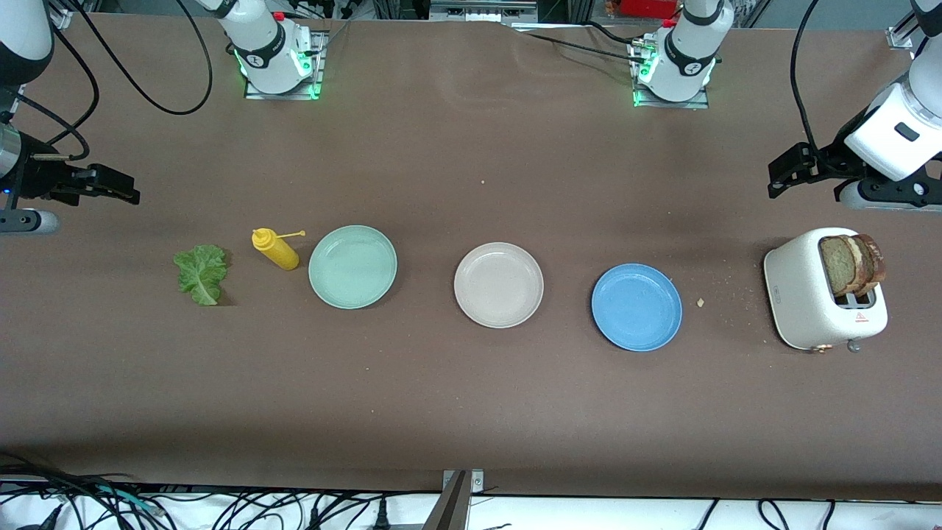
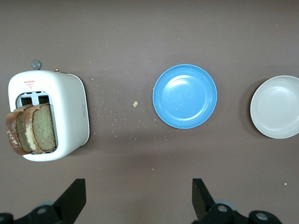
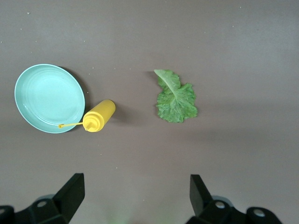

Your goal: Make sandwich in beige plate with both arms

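1. The beige plate [image 1: 498,284] lies bare in the middle of the table [image 1: 471,412], between the blue plate [image 1: 636,307] and the mint-green plate [image 1: 352,266]; nothing is built yet.
2. The lettuce leaf [image 1: 200,274] lies flat toward the right arm's end of the table, near the yellow bottle [image 1: 276,249].
3. Both bread slices [image 1: 852,263] stand in the toaster [image 1: 823,288] at the left arm's end.
4. The left tool [image 1: 786,171] hangs wide and holds nothing, above the table near the toaster.
5. The right tool [image 1: 114,184] hangs wide and holds nothing, near the lettuce end.
6. I judge that all steps remain: bread, lettuce, bread.
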Robot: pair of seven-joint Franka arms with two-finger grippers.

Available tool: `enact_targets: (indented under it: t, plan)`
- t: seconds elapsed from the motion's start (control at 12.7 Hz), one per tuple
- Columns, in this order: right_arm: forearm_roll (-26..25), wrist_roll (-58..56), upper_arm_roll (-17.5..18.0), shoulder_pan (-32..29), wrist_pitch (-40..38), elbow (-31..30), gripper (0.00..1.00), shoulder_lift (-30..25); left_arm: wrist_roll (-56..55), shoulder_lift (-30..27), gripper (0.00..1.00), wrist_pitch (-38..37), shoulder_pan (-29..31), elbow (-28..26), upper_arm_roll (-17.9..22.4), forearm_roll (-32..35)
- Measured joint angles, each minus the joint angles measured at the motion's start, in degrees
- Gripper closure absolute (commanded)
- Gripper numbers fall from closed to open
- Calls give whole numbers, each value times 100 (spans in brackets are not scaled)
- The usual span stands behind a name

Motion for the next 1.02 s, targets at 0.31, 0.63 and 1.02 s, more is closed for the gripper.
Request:
enact_targets:
  t: [0.31,0.63,1.02]
  plan:
    - [0,0,0,0,2,0,0,23,0,0,0,0,0,0,0,0]
    - [0,0,0,-6,11,-1,0,61,0,0,0,-13,0,0,0,0]
    - [0,0,0,-6,46,76,0,138,0,0,0,-17,1,0,0,0]
